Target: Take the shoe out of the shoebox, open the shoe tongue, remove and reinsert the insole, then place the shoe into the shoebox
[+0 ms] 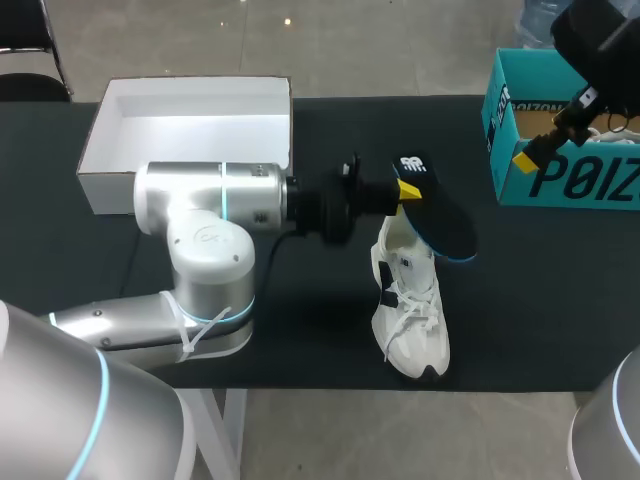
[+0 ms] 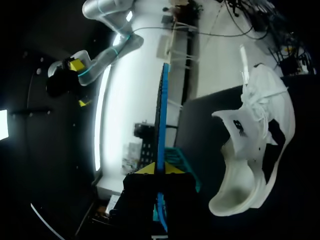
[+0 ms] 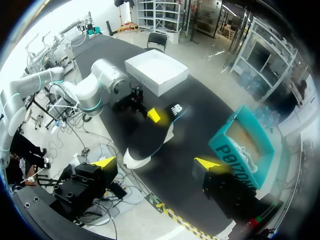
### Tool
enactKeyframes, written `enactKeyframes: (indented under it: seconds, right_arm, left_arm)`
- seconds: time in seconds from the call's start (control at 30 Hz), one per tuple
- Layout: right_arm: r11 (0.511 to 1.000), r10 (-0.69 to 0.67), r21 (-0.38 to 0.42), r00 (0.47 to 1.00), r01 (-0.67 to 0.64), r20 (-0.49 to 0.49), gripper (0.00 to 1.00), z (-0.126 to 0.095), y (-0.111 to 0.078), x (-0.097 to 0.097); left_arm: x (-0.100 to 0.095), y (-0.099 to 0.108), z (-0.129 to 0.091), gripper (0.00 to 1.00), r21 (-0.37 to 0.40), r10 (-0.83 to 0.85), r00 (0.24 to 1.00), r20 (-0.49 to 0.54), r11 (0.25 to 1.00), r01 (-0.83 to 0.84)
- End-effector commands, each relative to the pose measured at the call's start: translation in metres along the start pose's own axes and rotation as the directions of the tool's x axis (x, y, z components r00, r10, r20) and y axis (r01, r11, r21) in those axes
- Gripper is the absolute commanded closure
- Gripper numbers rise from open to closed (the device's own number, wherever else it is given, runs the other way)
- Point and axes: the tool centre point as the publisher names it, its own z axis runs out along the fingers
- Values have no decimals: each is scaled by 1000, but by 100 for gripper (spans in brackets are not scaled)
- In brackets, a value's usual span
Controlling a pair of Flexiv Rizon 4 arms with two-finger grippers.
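- Insole [image 1: 440, 215] clamped in left gripper [image 2: 159, 170], above shoe [image 1: 410, 315] by the table's [image 1: 300, 330] robot-side edge.
- Right gripper [image 3: 155, 162] fingers apart, empty, over shoebox [image 1: 505, 150].
- Reinsertion probably wants the leading end angled low into the opening.

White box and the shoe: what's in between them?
In the head view, my left arm lies between the white box and the shoe, its jaws shut on the dark insole above the shoe.
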Motion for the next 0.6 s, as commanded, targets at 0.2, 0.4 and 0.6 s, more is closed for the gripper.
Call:
enactKeyframes:
  seconds: [0.2,0.4,0.6]
  right_arm:
    - [1000,1,6,1000,-1,-2,0,1,3,-1]
    - [1000,1,6,1000,-1,-2,0,1,3,-1]
    - [1000,1,6,1000,-1,-2,0,1,3,-1]
  left_arm:
    - [-16,-8,-4,100,9,-235,966,-104,971,237]
    - [-18,-13,-7,100,54,-350,932,-91,933,355]
    - [-17,-8,-10,100,21,-290,954,-76,956,293]
